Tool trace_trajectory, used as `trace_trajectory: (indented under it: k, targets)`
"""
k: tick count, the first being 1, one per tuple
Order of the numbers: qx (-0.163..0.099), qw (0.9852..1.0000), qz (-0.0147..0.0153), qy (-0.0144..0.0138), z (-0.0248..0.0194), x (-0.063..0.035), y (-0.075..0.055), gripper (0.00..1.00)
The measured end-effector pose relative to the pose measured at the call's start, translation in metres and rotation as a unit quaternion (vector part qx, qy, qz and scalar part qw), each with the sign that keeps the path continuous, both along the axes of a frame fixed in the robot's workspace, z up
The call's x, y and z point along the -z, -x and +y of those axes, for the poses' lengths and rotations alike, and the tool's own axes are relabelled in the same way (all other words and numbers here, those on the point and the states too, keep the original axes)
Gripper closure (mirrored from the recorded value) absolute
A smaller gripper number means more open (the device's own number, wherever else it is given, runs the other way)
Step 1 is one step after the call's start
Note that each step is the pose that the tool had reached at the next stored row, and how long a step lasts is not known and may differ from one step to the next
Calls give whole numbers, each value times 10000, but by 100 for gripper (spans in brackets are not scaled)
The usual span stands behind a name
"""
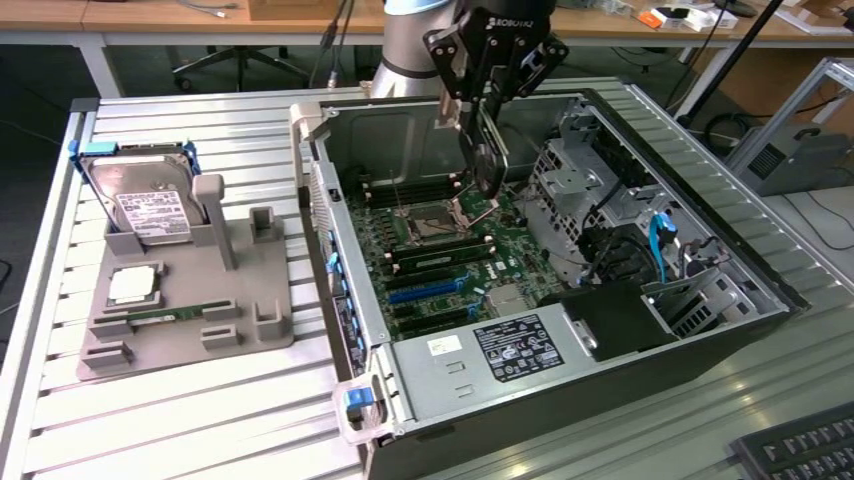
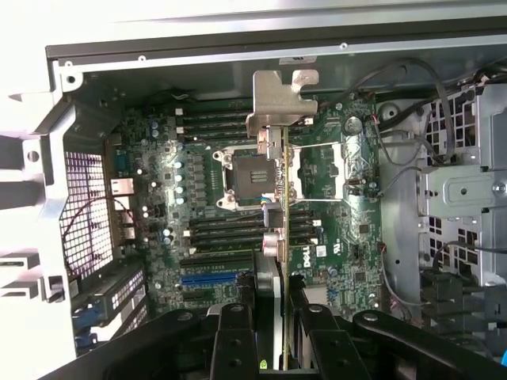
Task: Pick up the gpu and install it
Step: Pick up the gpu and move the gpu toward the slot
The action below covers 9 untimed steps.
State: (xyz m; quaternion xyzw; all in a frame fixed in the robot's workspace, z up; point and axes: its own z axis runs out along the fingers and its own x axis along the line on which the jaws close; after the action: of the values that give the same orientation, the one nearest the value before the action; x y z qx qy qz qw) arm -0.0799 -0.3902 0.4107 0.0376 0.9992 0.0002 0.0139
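The fingers (image 2: 234,342) pinch the gpu (image 2: 283,190) at one end. The card hangs edge-on, silver bracket (image 2: 281,99) to one side, above the motherboard (image 2: 333,174). It hovers inside the open computer case (image 1: 747,310), seated in no slot — likely held so to clear the walls.

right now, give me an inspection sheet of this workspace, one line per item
surface: slatted metal table with an open computer case lying on it
job's things: gpu held upright over the motherboard, apparently not yet seated
clutter: grey fixture on the exterior view's left holding a hard drive, a silver chip and a ram stick; keyboard at the near corner
grippers: gripper closed on the gpu's upper part
cables: blue cable and black cables inside the case
surroundings: wooden desks and a chair base behind the table
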Motion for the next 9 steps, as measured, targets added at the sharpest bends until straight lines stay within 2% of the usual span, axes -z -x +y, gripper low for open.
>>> trace_trajectory:
  k: [9]
  targets:
    - [0,10000,0,0,0,29,-5,73]
